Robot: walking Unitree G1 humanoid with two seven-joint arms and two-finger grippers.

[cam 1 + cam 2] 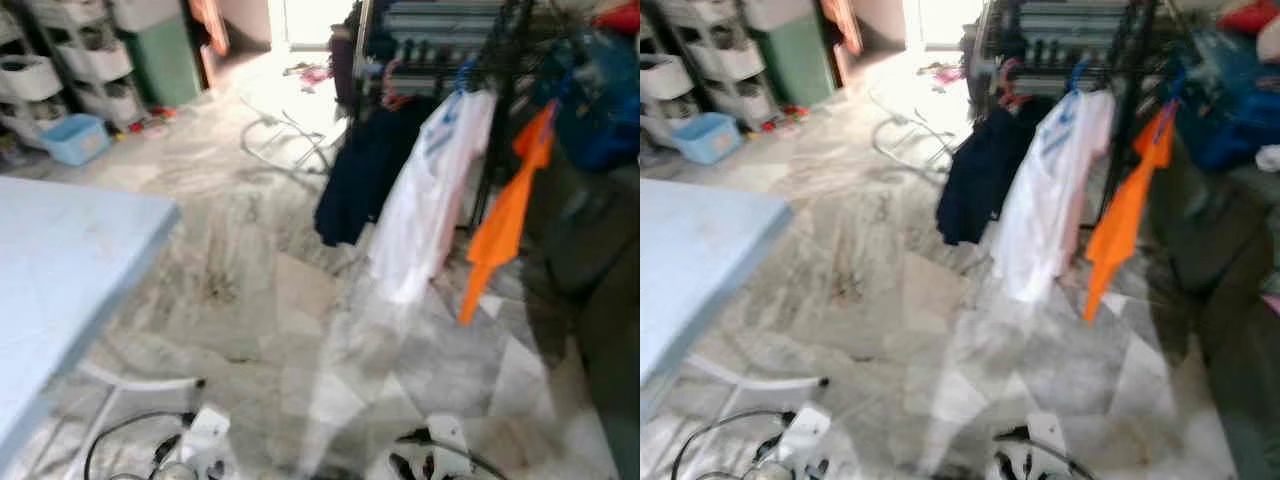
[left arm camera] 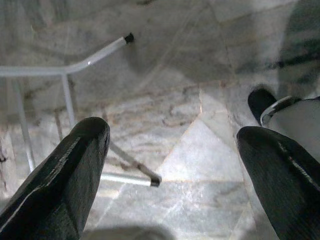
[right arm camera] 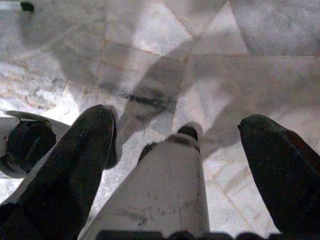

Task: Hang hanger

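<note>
My left gripper (image 2: 172, 165) hangs low over the marble floor (image 1: 250, 290), fingers spread wide, nothing between them. My right gripper (image 3: 175, 150) is also spread open over the floor, empty. Clothes rack (image 1: 440, 40) sits upper right of the head view, blurred; white shirt (image 1: 430, 200) hangs from it on a blue hanger (image 1: 466, 76), navy garment (image 1: 365, 170) just left of it, orange garment (image 1: 505, 215) right. Light blue table (image 1: 60, 270) at left edge. Blue tub (image 1: 75, 137) upper left near white shelving (image 1: 70, 55).

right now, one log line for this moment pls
left gripper: open, empty | right gripper: open, empty | clothes rack: ahead right, white shirt hung
</note>
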